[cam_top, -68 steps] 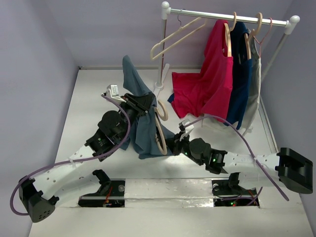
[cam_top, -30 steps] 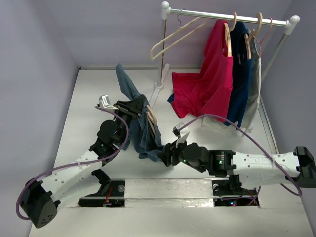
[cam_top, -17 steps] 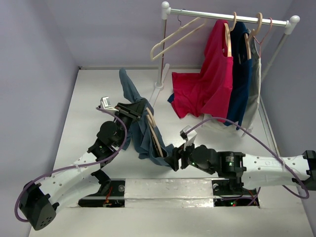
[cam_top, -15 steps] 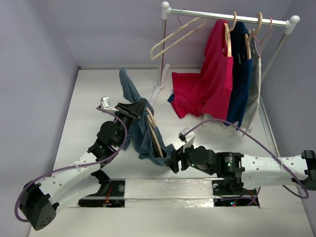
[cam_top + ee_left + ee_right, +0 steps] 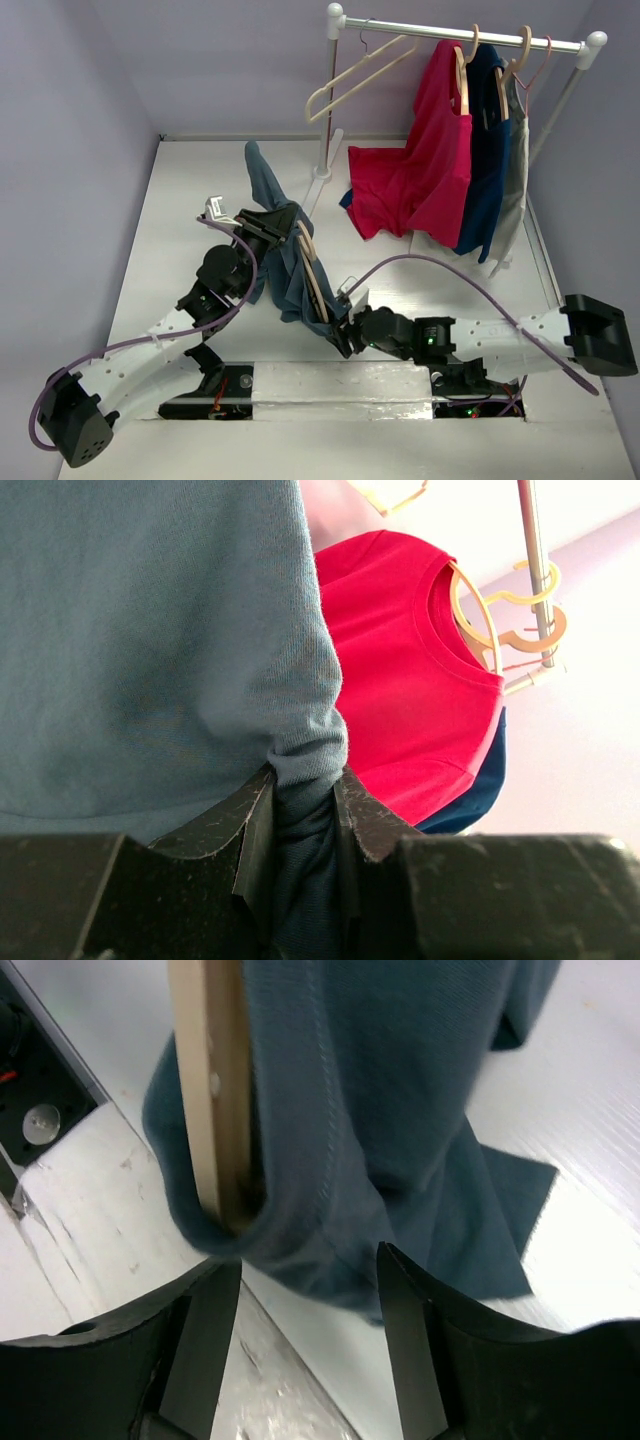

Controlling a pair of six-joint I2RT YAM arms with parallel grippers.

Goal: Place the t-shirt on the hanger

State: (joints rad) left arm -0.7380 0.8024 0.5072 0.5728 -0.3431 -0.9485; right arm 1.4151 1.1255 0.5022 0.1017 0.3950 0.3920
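T-shirt pinched in left jaws — hanger end in fold

The t-shirt is grey-blue, the hanger is light tan, the other shirt is bright red, the bench is white.

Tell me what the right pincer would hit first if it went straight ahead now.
Most likely the slate-blue cloth t-shirt, folded round the tip of the pale tan wooden hanger, just ahead of the open right pincer; depth unclear.
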